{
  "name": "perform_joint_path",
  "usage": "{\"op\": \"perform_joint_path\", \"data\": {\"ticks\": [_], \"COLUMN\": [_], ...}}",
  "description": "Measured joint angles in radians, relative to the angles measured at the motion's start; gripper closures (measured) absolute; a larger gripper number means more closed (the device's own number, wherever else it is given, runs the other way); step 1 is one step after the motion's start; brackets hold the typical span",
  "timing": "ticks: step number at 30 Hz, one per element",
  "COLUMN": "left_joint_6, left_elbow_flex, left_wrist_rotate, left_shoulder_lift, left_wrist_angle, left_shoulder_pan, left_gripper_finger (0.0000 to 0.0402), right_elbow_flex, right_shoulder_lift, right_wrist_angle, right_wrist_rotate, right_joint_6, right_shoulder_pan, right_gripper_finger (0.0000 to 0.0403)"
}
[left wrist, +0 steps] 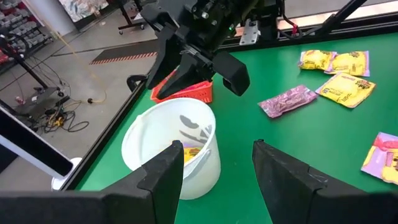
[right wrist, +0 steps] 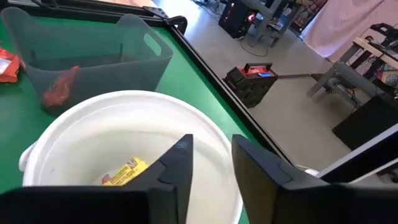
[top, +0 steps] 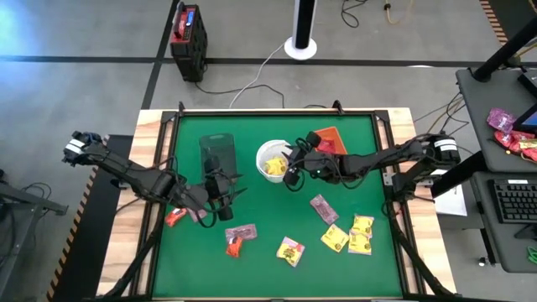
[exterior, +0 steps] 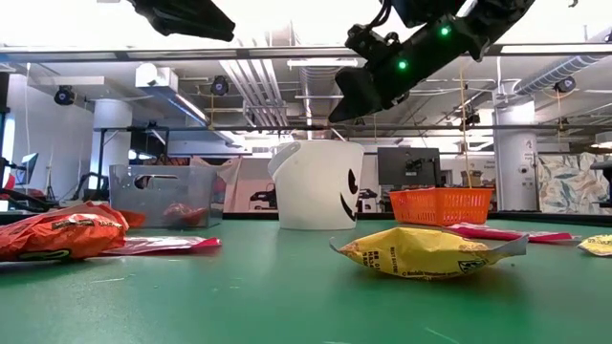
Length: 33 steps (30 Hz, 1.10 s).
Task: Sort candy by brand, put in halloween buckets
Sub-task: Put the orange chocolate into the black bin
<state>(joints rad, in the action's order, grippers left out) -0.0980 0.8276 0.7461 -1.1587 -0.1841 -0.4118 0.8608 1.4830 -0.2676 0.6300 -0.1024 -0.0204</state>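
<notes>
Right gripper [right wrist: 210,167] hung over the white bucket [top: 273,159], fingers apart and empty, a yellow packet [right wrist: 124,172] lying inside; I judged it a drop. Left gripper [left wrist: 217,174] waited beside the bucket, fingers apart.

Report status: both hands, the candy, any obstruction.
Right hand open, empty, over white bucket; yellow candy lies inside. Left hand open, empty, beside dark tub. Loose candy on the mat; nothing blocking.

Bucket [top: 273,158] between tub [top: 216,152] and tray [top: 331,138]; packets [top: 348,236] in front
</notes>
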Motion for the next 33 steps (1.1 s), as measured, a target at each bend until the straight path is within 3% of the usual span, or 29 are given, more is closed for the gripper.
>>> {"op": "perform_joint_path", "data": {"ticks": [3,9,15,19,26,33], "left_joint_6": [-0.019,-0.122,-0.333,-0.462,-0.677,-0.844], "left_elbow_flex": [0.0,0.0,0.0,-0.013,-0.024,-0.093], "left_wrist_rotate": [-0.048,-0.276,-0.286,-0.245,-0.051,0.003], "left_shoulder_lift": [0.0,-0.003,-0.072,-0.179,-0.378,-0.394], "left_wrist_angle": [-0.014,-0.145,-0.379,-0.418,-0.555,-0.589], "left_shoulder_pan": [0.0,-0.022,-0.119,-0.196,-0.283,-0.301], "left_gripper_finger": [0.0225,0.0225,0.0225,0.0228,0.0248,0.0249], "right_elbow_flex": [0.0,0.0,0.0,0.0,0.0,0.0], "right_shoulder_lift": [-0.006,-0.059,-0.09,-0.09,-0.087,-0.087], "right_wrist_angle": [0.0,-0.001,-0.001,0.001,0.0,0.001], "right_wrist_rotate": [0.0,-0.001,-0.002,-0.005,-0.009,-0.01], "right_joint_6": [-0.001,-0.003,-0.019,-0.022,-0.022,-0.025], "right_shoulder_pan": [0.0,0.013,0.035,0.043,0.042,0.049], "right_gripper_finger": [0.0278,0.0261,0.0257,0.0259,0.0251,0.0248]}}
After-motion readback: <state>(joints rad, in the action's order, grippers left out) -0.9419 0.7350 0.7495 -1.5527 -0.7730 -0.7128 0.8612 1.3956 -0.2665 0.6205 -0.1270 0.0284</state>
